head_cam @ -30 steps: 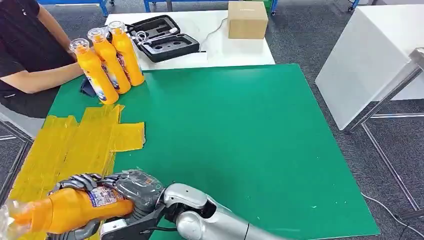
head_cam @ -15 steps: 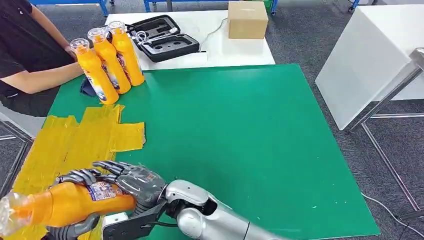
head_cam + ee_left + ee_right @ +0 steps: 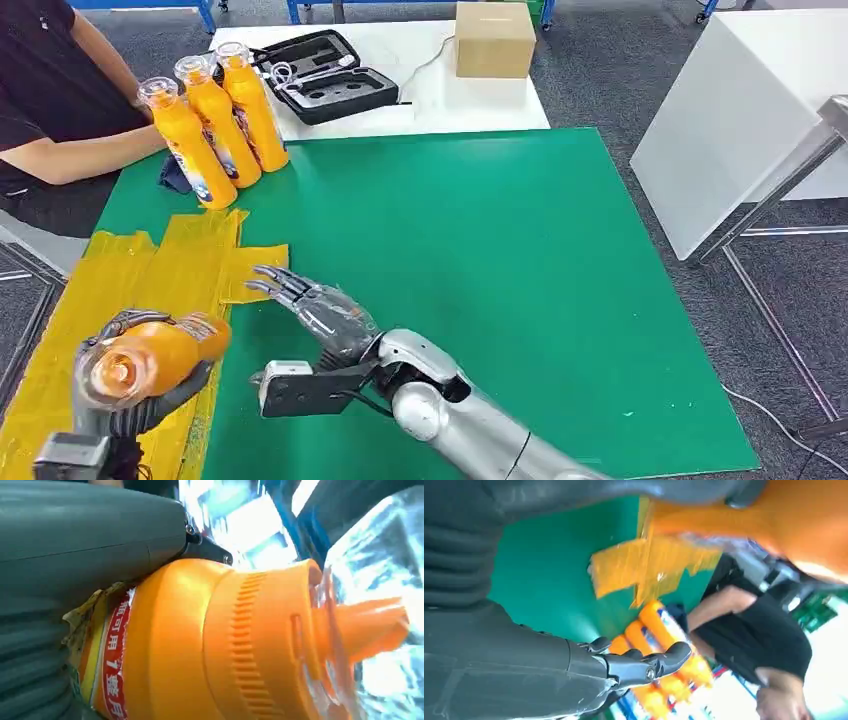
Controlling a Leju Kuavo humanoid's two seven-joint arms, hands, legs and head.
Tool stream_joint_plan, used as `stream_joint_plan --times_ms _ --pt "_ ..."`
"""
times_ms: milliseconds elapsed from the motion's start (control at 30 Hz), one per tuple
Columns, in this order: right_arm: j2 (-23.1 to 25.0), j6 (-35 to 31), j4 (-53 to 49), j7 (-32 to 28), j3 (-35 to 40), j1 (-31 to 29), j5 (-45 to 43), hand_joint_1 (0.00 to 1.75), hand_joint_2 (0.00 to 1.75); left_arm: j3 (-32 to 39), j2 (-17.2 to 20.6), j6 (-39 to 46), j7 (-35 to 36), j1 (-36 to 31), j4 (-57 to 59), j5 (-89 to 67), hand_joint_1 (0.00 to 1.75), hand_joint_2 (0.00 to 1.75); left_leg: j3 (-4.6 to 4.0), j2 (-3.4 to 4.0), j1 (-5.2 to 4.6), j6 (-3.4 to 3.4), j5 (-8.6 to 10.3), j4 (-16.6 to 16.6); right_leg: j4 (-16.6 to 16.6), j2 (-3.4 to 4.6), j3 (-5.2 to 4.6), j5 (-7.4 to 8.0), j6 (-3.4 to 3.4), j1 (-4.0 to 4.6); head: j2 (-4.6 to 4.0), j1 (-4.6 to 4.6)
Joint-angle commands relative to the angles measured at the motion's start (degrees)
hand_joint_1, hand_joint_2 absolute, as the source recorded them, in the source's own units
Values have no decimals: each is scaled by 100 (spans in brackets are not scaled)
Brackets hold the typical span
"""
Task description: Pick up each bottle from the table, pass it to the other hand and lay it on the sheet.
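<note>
Fingers of the left hand are wrapping the orange bottle in the head view, holding it cap-toward-camera above the yellow sheet on the green bench, presumably for laying down, while the right hand is hovering beside it with fingers spread and holding nothing; three more bottles are standing at the far corner by a person. Left wrist view: the bottle is sitting pressed against the grey thumb. Right wrist view: the right fingers are extending apart, gripping nothing.
</note>
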Motion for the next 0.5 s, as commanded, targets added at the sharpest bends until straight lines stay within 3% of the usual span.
stream_joint_plan --times_ms 33,167,200,233,500 --pt "-630 21 -521 -14 -256 -79 -106 0 0 29 402 1730 184 -358 1212 -1963 175 175 12 -7 1 -2 4 -9 -11 -18 19 -1 0 2 0 -2" --pt "-672 21 -566 -19 -279 -75 -131 0 0 -41 424 2054 318 -321 1312 -2434 175 175 15 -6 3 -3 3 -9 -13 -19 24 -1 -1 4 0 -2" --pt "-747 58 -631 -52 -288 -112 -211 0 0 -350 546 2755 1172 -365 1931 -4213 175 175 19 -4 1 -2 1 -11 -15 -19 27 -2 1 2 0 -2" --pt "-763 70 -640 -56 -271 -132 -230 0 0 -408 573 2938 1364 -381 2105 -4575 175 175 16 -8 0 -1 2 -9 -13 -21 25 -3 1 1 0 -2" --pt "-790 85 -650 -51 -266 -164 -311 0 0 -788 706 2963 1743 -335 2942 -5263 175 175 10 -1 -1 -3 1 -6 -7 -11 14 -2 -1 -1 0 -2"
